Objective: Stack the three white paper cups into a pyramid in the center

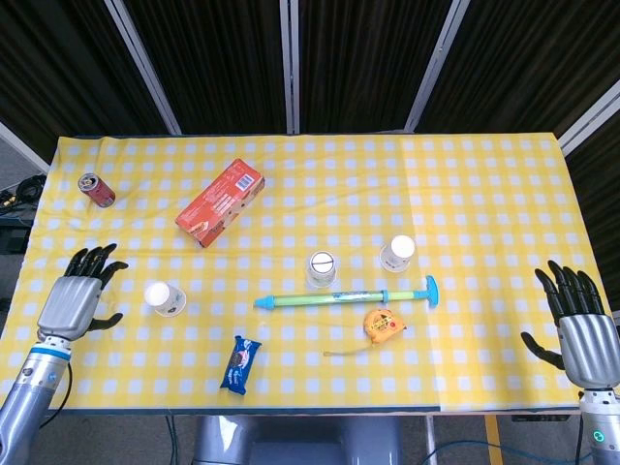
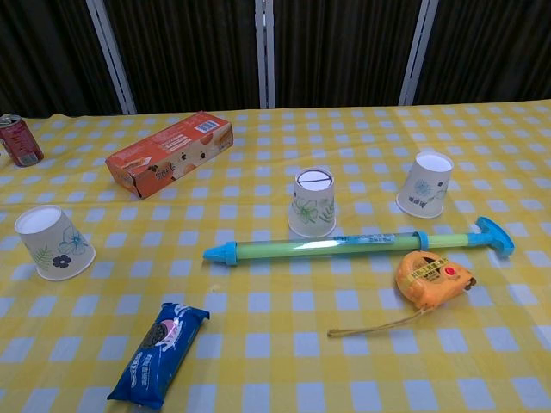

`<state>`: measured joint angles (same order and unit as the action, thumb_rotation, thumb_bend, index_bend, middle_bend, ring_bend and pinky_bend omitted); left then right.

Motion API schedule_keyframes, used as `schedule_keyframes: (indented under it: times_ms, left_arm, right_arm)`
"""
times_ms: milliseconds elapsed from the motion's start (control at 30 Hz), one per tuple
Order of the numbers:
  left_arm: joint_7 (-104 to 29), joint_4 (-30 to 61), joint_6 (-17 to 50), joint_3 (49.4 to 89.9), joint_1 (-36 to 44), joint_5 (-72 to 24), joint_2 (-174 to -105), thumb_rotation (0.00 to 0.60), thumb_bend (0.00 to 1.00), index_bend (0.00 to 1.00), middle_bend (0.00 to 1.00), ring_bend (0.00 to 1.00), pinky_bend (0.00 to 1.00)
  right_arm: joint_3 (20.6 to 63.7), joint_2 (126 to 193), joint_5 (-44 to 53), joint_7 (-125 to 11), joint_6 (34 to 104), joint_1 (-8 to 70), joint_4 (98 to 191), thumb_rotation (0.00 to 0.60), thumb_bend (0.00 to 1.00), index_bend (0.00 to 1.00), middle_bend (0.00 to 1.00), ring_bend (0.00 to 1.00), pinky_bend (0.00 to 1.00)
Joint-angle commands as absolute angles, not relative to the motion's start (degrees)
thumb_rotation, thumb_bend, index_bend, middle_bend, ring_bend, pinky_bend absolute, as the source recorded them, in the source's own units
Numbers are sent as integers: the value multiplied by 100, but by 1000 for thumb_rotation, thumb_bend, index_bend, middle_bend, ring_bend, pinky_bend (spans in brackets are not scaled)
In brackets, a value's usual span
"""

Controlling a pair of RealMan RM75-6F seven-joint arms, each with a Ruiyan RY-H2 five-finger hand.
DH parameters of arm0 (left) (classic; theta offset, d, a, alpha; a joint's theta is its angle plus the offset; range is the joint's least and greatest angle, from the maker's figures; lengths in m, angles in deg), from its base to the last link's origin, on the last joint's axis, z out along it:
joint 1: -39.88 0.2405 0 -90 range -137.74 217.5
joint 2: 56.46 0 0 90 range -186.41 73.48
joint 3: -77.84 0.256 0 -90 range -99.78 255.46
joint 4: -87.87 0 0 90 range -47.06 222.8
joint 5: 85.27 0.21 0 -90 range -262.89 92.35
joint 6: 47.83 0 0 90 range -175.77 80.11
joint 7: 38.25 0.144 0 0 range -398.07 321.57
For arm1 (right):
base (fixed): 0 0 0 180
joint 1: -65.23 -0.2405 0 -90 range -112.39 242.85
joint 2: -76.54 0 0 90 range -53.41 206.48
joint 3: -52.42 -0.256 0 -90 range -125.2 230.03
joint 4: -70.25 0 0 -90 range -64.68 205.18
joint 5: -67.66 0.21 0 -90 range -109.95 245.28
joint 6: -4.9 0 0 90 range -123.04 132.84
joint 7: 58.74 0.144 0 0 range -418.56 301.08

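The three white paper cups all stand upside down and well apart: the left cup (image 1: 164, 298) in the left middle of the head view, the middle cup (image 1: 322, 268) near the centre of the frame, and the right cup (image 1: 397, 253) a little to the right of it. Nothing is stacked yet, so I judge this to be the first step, the reach for the left cup.

My left hand (image 1: 77, 299) is just to the left of that cup, near it but not touching, with the fingers spread and nothing in it. I think the next move asks me to bring this hand around the cup's side and close softly, because thin paper can crush, and then carry it toward the centre beside the middle cup.

My right hand (image 1: 579, 331) waits at the lower right edge of the frame, also spread and empty, well apart from every cup.

The blue-green water pump toy (image 1: 347, 294) lies just below the middle cup and could be in the way.
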<state>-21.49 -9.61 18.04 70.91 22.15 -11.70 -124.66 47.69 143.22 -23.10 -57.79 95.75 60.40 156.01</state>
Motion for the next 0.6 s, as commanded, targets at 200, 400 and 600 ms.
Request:
schedule_keyframes:
  times_ms: [200, 400, 600]
  left_arm:
    - [-1463, -825, 1083, 6975, 1602, -2053, -12894, 600, 260, 219, 0, 0, 0]
    - [-1309, -804, 905, 7006, 1378, -2368, -13052, 600, 260, 241, 0, 0, 0]
    - [-1247, -803, 864, 7049, 1260, -2507, -13149, 600, 264, 311, 0, 0, 0]
  right_arm:
    - [4772, 14294, -2339, -5710, 9600, 6043, 15628, 600, 79, 16, 0, 0, 0]
    - [4771, 14263, -2350, -5634, 9629, 6055, 15643, 600, 78, 16, 0, 0, 0]
    - [4760, 14240, -2349, -5580, 9657, 6065, 15660, 600, 79, 16, 0, 0, 0]
